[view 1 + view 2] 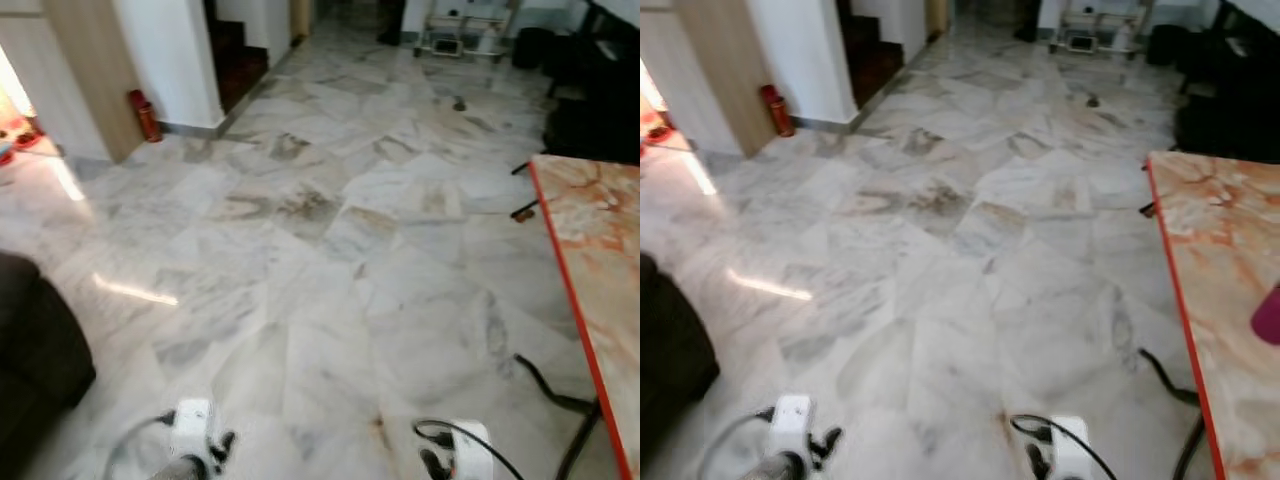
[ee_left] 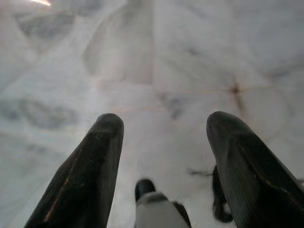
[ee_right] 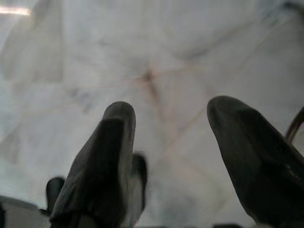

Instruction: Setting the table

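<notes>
Hung left hand (image 2: 164, 142) and right hand (image 3: 173, 137) open, empty, over floor (image 1: 330, 250); worktop (image 1: 600, 260) not yet reached.

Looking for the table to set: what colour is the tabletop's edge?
Red, around the orange-veined marble-look tabletop; clearest in the right eye view.

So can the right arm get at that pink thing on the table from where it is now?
Probably not yet. The right gripper hangs low over the floor, open and empty, while the pink thing sits up on the table, off to the right.
</notes>
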Motion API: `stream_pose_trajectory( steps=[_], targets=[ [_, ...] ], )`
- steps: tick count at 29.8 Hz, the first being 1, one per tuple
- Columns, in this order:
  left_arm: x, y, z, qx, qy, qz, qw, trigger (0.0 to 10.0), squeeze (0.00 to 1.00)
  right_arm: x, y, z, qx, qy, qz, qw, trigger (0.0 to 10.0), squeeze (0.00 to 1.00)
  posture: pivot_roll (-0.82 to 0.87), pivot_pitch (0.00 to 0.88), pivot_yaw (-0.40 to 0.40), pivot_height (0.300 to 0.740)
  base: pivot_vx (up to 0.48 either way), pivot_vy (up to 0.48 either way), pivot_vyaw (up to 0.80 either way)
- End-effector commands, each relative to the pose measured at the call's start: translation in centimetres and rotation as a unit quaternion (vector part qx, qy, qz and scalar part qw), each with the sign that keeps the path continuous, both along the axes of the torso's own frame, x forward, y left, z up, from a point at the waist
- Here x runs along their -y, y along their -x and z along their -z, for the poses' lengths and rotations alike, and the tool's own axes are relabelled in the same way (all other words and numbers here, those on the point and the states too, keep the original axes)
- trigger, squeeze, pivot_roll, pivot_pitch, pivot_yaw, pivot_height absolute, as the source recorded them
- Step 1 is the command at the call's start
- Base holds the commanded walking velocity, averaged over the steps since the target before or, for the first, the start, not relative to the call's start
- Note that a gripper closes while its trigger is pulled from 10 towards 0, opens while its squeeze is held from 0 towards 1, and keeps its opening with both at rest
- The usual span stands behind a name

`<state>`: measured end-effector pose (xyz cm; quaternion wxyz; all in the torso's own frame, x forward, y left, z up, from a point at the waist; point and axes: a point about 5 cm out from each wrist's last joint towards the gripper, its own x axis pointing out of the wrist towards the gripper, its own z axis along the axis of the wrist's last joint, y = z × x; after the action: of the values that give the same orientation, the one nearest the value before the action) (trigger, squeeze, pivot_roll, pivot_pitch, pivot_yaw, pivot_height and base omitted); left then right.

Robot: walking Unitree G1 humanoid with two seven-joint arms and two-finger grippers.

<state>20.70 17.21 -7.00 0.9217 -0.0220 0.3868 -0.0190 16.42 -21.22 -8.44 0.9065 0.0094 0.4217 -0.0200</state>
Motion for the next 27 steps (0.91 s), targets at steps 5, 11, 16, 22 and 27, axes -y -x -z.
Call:
stream_pose_trajectory(
  steps=[5, 11, 16, 22, 27],
  targets=[
    [-1.45, 0.1, -0.08, -0.002, -0.014, -0.016, 1.0, 10.0, 0.0, -1.12, -0.48, -0.02, 0.005, -0.01, -0.016, 1.0, 10.0, 0.0, -0.05, 0.0, -0.019, 0.74, 0.371, 0.0, 0.57],
    [-1.4, 0.09, -0.08, -0.002, -0.013, -0.018, 1.0, 10.0, 0.0, -1.08, -0.49, -0.03, 0.004, -0.01, -0.016, 1.0, 10.0, 0.0, -0.05, 0.0, -0.02, 0.74, 0.146, 0.0, 0.24],
    [-1.4, 0.09, -0.09, -0.001, -0.011, -0.018, 1.0, 10.0, 0.0, -1.08, -0.44, 0.01, 0.003, -0.013, -0.01, 1.0, 10.0, 0.0, -0.04, 0.0, -0.022, 0.74, 0.0, 0.0, 0.0],
    [-1.14, 0.83, 0.39, -0.014, -0.009, -0.024, 1.0, 10.0, 0.0, -0.99, -0.43, 0.01, 0.001, -0.012, -0.01, 1.0, 10.0, 0.0, -0.03, 0.0, -0.062, 0.74, 0.0, 0.0, 0.0],
    [-0.95, 0.78, 0.41, -0.016, -0.005, -0.034, 0.999, 10.0, 0.0, -0.74, -0.72, -0.17, 0.004, -0.007, -0.017, 1.0, 10.0, 0.0, -0.01, 0.0, -0.091, 0.74, 0.0, 0.0, 0.0]
  ],
)
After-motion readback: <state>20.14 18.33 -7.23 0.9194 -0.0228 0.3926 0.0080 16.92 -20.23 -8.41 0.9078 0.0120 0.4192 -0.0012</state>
